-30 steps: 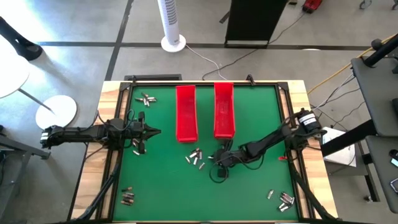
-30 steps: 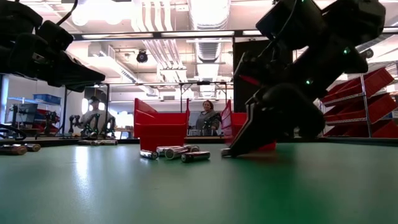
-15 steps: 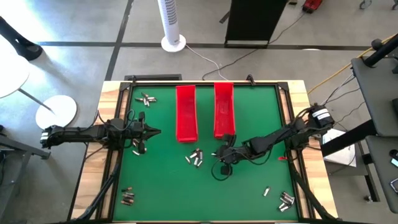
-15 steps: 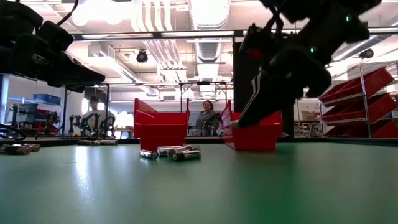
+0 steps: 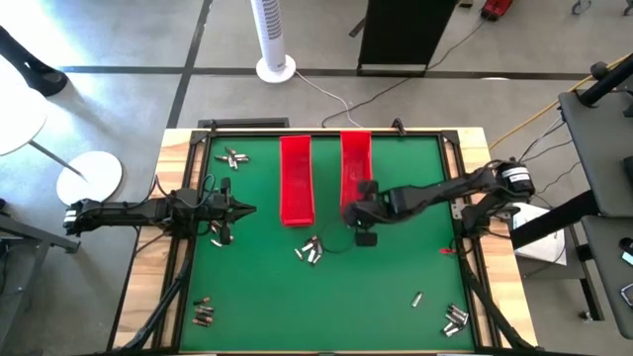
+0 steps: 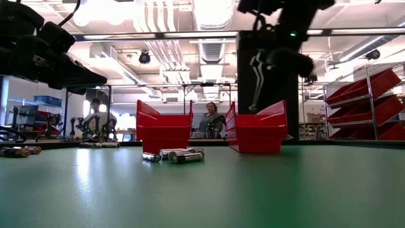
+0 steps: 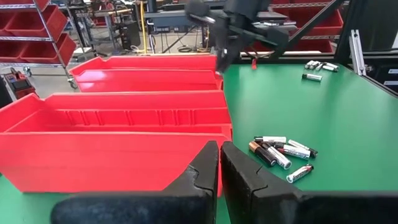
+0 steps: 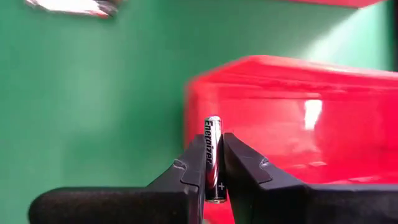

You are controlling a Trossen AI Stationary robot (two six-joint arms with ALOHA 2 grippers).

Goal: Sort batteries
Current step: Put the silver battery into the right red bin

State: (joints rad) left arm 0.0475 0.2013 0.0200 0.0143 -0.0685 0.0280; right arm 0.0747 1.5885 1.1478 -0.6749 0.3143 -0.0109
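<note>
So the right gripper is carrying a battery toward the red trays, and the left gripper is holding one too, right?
Not quite. The left gripper is shut on nothing, as the left wrist view shows. The right gripper does hold a battery by the red trays.

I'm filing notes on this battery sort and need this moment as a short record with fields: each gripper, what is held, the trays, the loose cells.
right gripper: shut on a battery, raised above the near end of the right red tray
left gripper: shut, holds nothing, waiting at the table's left side
left red tray: beside the right one, on the green mat
loose batteries: a cluster near the trays' front ends; smaller groups near the mat's corners
</note>
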